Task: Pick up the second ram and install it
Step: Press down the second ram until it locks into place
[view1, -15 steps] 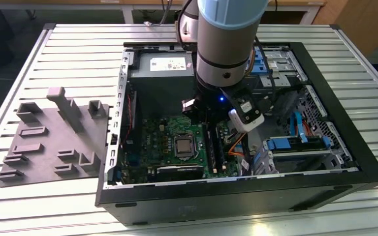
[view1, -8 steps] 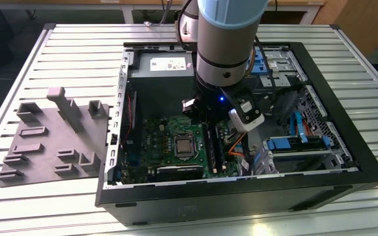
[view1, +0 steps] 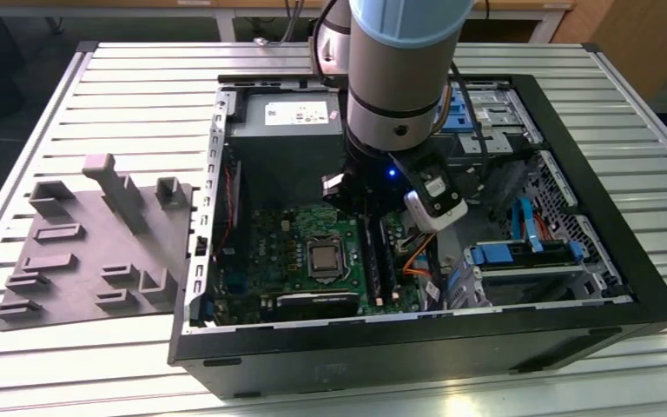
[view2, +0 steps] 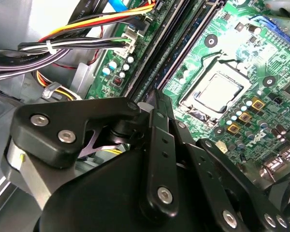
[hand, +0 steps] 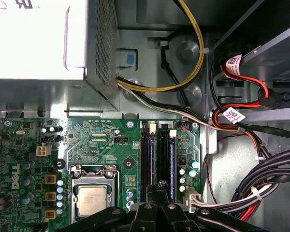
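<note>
Though light and stiff, fragile as heck: best gripping the ram stick (hand: 171, 154) along its long top edge, off the chips. Looks stood edge-on in a motherboard (hand: 101, 145) slot, right under the narrowly pinched pincer (hand: 160, 186).

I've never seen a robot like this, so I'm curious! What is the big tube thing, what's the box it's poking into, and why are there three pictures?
The big tube is a robot arm. One camera watches from outside. Two more ride near the arm's wrist and look down past its gripper, which works like a hand. The box is an open computer case on a slatted table, with a grey tray beside it. Inside is the green motherboard. The gripper is low over its long memory slots. I can't tell if it holds anything.
</note>
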Tool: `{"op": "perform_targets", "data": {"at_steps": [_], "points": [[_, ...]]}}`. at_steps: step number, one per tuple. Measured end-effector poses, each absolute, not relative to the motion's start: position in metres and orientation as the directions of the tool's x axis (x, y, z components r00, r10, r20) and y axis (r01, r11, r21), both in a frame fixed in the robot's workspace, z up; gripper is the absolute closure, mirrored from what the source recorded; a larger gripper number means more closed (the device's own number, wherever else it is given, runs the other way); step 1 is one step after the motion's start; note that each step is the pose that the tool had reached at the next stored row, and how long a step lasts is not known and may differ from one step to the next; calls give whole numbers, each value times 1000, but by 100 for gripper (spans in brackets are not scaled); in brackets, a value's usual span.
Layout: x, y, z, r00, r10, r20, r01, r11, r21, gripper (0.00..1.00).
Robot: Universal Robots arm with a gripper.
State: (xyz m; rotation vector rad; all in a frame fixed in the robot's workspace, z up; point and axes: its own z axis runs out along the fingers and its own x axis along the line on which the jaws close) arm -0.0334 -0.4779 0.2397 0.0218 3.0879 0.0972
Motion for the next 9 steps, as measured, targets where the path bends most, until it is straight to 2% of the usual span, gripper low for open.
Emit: {"op": "perform_targets", "data": {"at_steps": [9], "points": [[-33,-478,240,-999,16,-52,12,998,63,89]]}}
